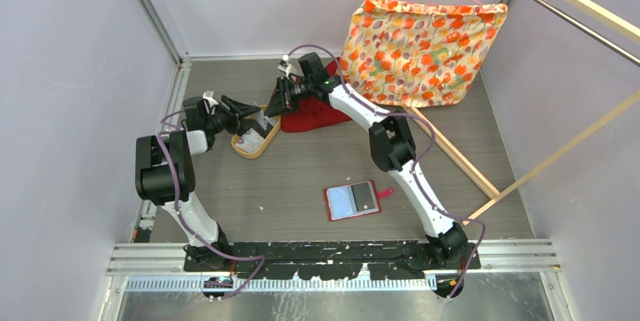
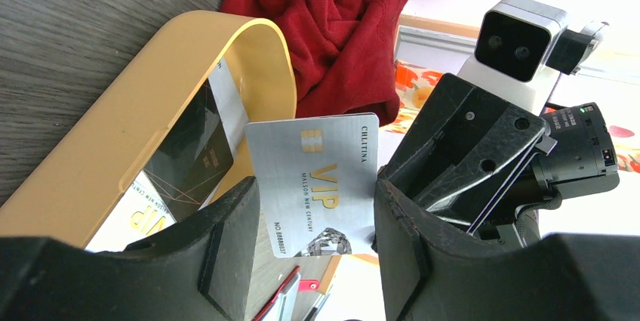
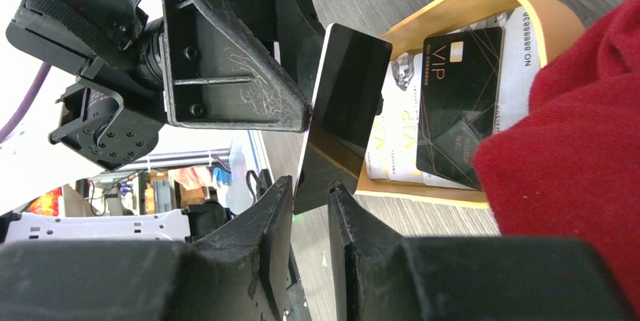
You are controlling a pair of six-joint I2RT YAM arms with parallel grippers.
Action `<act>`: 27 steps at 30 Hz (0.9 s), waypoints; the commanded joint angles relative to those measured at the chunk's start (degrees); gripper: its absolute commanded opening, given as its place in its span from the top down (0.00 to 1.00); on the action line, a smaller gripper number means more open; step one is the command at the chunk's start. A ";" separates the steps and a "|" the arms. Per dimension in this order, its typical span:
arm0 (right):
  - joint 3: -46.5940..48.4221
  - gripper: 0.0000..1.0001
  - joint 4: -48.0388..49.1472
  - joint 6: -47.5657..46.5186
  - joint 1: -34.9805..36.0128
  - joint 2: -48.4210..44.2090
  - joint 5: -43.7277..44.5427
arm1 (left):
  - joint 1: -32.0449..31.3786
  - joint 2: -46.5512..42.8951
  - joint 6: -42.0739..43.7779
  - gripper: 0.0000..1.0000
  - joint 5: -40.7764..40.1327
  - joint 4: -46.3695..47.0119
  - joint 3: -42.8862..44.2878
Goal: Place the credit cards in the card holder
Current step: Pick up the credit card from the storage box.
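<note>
The red card holder point(image 1: 352, 200) lies open on the table near the front, far from both grippers. A silver VIP credit card point(image 2: 313, 177) stands between the wide-set fingers of my left gripper point(image 2: 317, 185), its side edges against both fingers, above the tan tray point(image 1: 253, 147). My right gripper point(image 3: 311, 185) meets it from the other side. The card's dark back point(image 3: 347, 102) shows there, its lower corner between the narrowly parted jaws with a gap still showing. More cards, dark point(image 3: 456, 102) and whitish, lie in the tray point(image 3: 453, 4).
A crumpled red cloth point(image 1: 313, 113) lies just to the right of the tray. A floral fabric bag point(image 1: 419, 49) hangs at the back right. Wooden rods point(image 1: 453, 155) slant across the right side of the table. The grey walls stand close on the left and right.
</note>
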 commanded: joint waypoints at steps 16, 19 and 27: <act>0.95 0.76 2.62 3.48 -0.33 -0.39 0.51 | 0.40 0.55 -0.93 0.89 2.03 3.93 -0.41; 0.93 0.79 1.66 2.87 -0.36 -0.33 0.92 | 0.47 0.63 -1.13 0.90 2.12 4.36 -0.50; 1.17 0.88 -0.68 1.17 -0.58 -0.23 2.43 | 0.46 0.90 -1.94 0.90 2.62 6.15 -0.76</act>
